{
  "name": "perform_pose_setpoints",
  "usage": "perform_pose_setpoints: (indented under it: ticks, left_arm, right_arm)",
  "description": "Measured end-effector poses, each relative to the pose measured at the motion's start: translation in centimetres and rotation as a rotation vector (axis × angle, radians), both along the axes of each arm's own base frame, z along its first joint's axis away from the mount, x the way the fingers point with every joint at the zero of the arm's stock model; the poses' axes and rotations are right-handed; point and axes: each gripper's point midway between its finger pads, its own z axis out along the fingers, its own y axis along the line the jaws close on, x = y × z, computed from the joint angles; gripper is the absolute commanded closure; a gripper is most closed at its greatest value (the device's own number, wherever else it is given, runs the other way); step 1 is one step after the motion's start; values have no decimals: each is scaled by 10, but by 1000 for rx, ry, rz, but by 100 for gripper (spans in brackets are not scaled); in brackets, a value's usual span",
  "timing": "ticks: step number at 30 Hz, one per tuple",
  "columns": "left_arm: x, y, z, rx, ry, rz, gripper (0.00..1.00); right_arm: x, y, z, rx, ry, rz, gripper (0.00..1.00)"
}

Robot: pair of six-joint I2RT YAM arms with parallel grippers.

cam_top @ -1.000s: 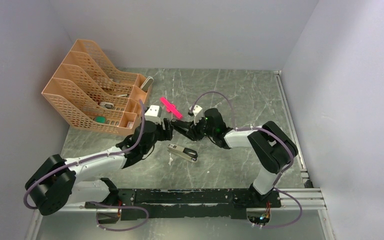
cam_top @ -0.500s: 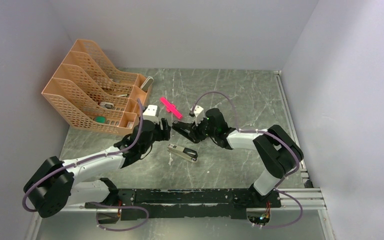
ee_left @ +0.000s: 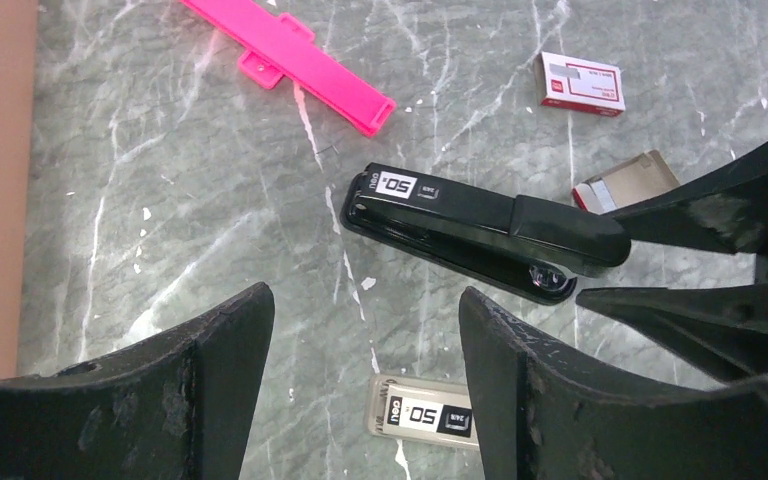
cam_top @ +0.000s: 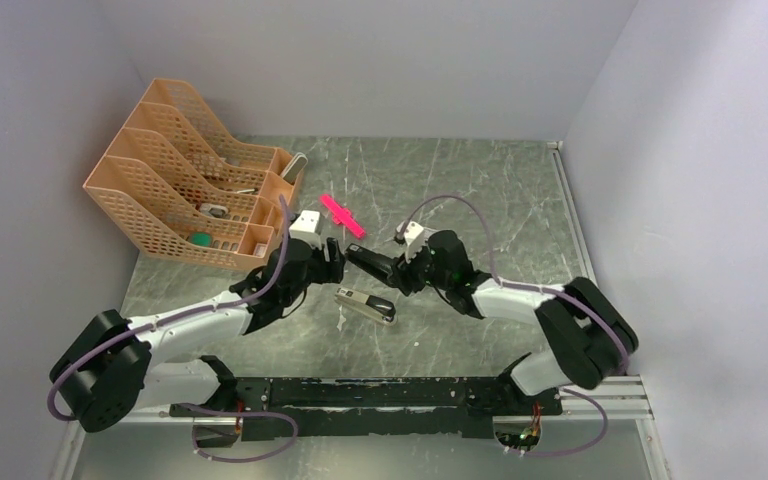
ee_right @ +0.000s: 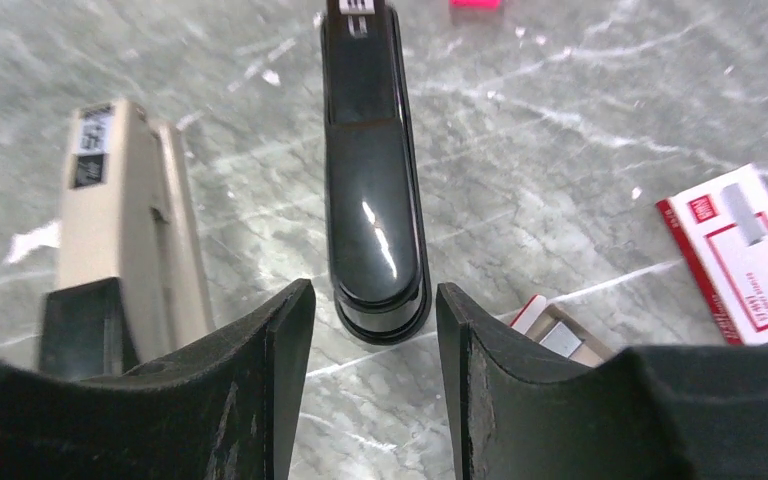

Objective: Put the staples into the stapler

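Right wrist view looks down along the stapler, which lies closed and flat on the table with its glossy black back upward. The right gripper has one of its fingers on each side of the rounded front end of the stapler. A thin strip of table shows on both sides, so the jaws stand apart and do not press it. Just left of the stapler in this view lies a beige piece with a small label. It is roughly parallel to the stapler and does not touch it, and its near end is hidden behind the finger. To the right a white box with red print lies flat. Nearer, just beside the other finger, an opened small box shows a grey strip of staples inside. Left wrist view sees the stapler from its other end, with a white label at the rear. The left gripper is wide open with the labelled end of the beige piece seen between its fingers, and it is apart from the stapler. A pink plastic piece lies farther off, well apart from the stapler. Top external view shows both arms reaching to the middle of the table, the grippers facing each other, and an orange file rack at the left rear.
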Motion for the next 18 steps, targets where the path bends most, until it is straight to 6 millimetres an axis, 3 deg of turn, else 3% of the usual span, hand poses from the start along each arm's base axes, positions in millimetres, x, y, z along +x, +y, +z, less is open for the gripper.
perform_pose_setpoints:
  ticks: [9,13,18]
  left_arm:
    - [-5,-15,6,35,-14,-126,24]
    - [-11,-21,5,68,-10,-199,21]
    - [-12,-36,24,99,-63,-302,18]
  right_arm:
    - [-13,4,83,194,-110,3,49]
    - [-32,5,86,217,-48,46,49]
    - [-50,-5,82,244,15,2,49]
